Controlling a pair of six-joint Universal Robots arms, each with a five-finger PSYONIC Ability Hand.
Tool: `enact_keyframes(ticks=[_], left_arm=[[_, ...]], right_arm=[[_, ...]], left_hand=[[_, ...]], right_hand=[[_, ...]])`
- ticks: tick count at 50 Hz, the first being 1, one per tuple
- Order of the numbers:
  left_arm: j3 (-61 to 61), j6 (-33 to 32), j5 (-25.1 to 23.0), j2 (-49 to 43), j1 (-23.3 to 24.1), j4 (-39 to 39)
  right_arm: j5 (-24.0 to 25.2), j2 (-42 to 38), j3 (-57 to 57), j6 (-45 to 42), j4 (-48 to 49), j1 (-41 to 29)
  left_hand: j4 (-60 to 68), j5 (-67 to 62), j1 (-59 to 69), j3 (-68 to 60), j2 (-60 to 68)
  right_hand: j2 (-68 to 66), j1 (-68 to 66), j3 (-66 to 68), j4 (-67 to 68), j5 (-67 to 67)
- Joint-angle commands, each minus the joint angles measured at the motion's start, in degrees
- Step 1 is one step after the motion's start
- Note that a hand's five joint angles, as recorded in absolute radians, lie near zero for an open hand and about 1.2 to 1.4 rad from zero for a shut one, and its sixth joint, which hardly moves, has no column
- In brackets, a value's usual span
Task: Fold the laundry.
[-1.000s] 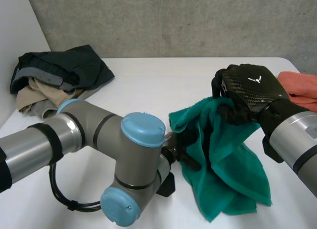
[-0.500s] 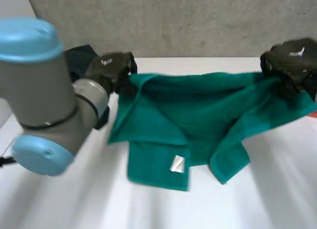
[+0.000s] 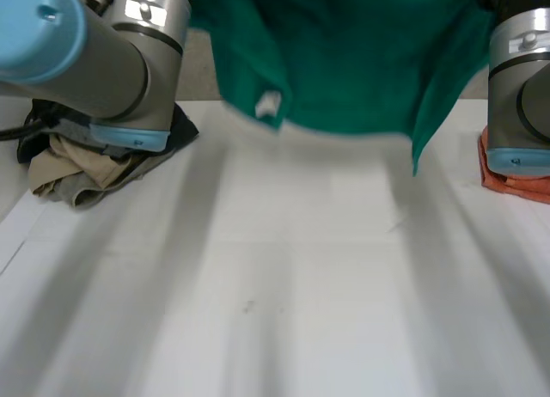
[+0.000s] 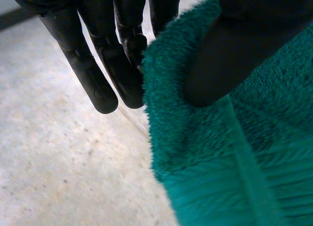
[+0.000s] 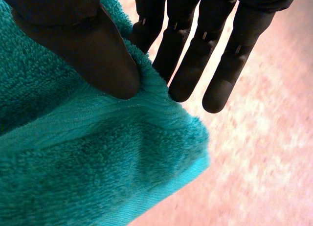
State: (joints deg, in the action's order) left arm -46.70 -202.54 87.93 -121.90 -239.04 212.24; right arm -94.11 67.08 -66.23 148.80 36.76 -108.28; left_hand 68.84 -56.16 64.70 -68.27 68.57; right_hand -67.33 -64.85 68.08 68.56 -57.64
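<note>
**Green towel held in the air between both hands**

Surface and room: white table (image 3: 284, 285), bare across its middle. Grey concrete wall (image 3: 202, 75) behind it. A heap of dark and beige clothes (image 3: 77, 165) lies at the far left of the table, partly behind the left arm (image 3: 103, 53). An orange cloth (image 3: 516, 184) lies at the far right, just behind the right arm (image 3: 520, 79).

Towel: the green towel (image 3: 344, 62) hangs clear of the table, spread between the two arms. Its lower edge sags and one end trails lower near the right arm. A small white tag (image 3: 268, 103) shows near the left side.

Fingers: the left hand (image 4: 230, 59) presses its thumb down on the terry, pinching the towel's edge against the straight fingers (image 4: 100, 79) behind. The right hand (image 5: 93, 59) does likewise at a corner of the towel (image 5: 98, 162): thumb on top, straight fingers (image 5: 188, 64) behind.

Hard to make out: the towel's upper part and both arms run off the top of the head view. Which corner the left hand has, I cannot tell. The tag is blurred.
</note>
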Motion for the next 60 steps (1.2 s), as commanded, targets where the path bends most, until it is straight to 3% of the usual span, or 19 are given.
enact_keyframes(ticks=[1, 9, 16, 19, 20, 24, 28, 35, 41, 46, 50, 53, 60], left_arm=[[-12.9, 0.4, -1.1, 5.4, 0.1, -4.5], [-28.8, -0.3, -1.6, 4.3, -1.1, -11.0], [-34.6, -1.2, -1.2, -4.1, -1.1, -11.6], [-35.4, -3.4, -0.9, -6.0, -1.0, -11.8], [-36.0, -4.8, -0.9, -5.9, -0.9, -11.8], [-38.1, -7.4, -0.8, -2.2, -1.2, -11.8], [-42.4, -7.2, -0.8, 4.8, -2.5, -11.9], [-53.3, -3.9, -0.8, 14.6, -5.5, -13.2], [-58.9, 2.1, -1.4, 15.1, -10.6, -15.5], [-59.0, 5.0, -2.6, 13.1, -14.2, -15.5], [-57.0, 6.2, -7.2, 9.2, -16.8, -15.2], [-54.7, 7.9, -11.7, 5.7, -17.7, -15.2], [-50.4, 12.3, -14.3, 1.7, -18.1, -16.1]], right_arm=[[4.1, 4.2, -9.5, -0.3, -4.7, -1.2], [5.0, 2.9, -19.9, -0.6, -15.0, -1.2], [4.8, -6.3, -24.8, -2.7, -16.5, -1.2], [4.6, -7.0, -25.7, -3.5, -16.5, -1.4], [4.6, -6.8, -26.6, -3.8, -16.5, -1.4], [5.0, -6.5, -28.2, -3.4, -16.5, -1.4], [5.0, -4.8, -29.7, -3.2, -16.5, -1.3], [4.9, -3.4, -31.4, -2.9, -16.5, -1.2], [5.0, -3.4, -31.5, -3.0, -16.5, -1.3], [4.9, -3.4, -31.4, -3.0, -16.5, -1.4], [4.9, -3.4, -31.8, -2.9, -16.5, -1.5], [4.8, -3.5, -31.9, -2.9, -16.5, -1.6], [4.8, -3.5, -32.4, -2.9, -16.5, -1.4]], left_hand=[[11.2, -13.8, 15.3, -11.7, 11.4], [11.2, -13.8, 15.3, -11.7, 11.4], [11.2, -13.8, 15.3, -11.7, 11.4], [-2.9, 0.2, 1.3, 2.3, -2.6], [-16.1, 13.4, -12.0, 15.5, -15.8], [-36.5, 33.8, -32.4, 36.0, -36.3], [-44.7, 42.0, -40.5, 44.1, -44.4], [-43.2, 40.5, -39.0, 42.6, -42.9], [-39.1, 36.4, -35.0, 38.5, -38.8], [-40.3, 37.6, -36.1, 39.7, -40.0], [-40.1, 37.4, -36.0, 39.6, -39.9], [-39.8, 37.1, -35.6, 39.2, -39.5], [-39.3, 36.6, -35.1, 38.7, -39.0]], right_hand=[[-12.7, -15.2, 11.9, 11.4, -12.4], [-12.7, -15.2, 11.9, 11.4, -12.4], [-12.7, -15.2, 11.9, 11.4, -12.4], [-12.7, -15.2, 11.9, 11.4, -12.4], [-12.7, -15.2, 11.9, 11.4, -12.4], [-12.7, -15.2, 11.9, 11.4, -12.4], [-12.7, -15.2, 11.9, 11.4, -12.4], [-12.7, -15.2, 11.9, 11.4, -12.4], [-12.7, -15.2, 11.9, 11.4, -12.4], [-12.7, -15.2, 11.9, 11.4, -12.4], [-12.7, -15.2, 11.9, 11.4, -12.4], [-12.7, -15.2, 11.9, 11.4, -12.4], [-12.7, -15.2, 11.9, 11.4, -12.4]])
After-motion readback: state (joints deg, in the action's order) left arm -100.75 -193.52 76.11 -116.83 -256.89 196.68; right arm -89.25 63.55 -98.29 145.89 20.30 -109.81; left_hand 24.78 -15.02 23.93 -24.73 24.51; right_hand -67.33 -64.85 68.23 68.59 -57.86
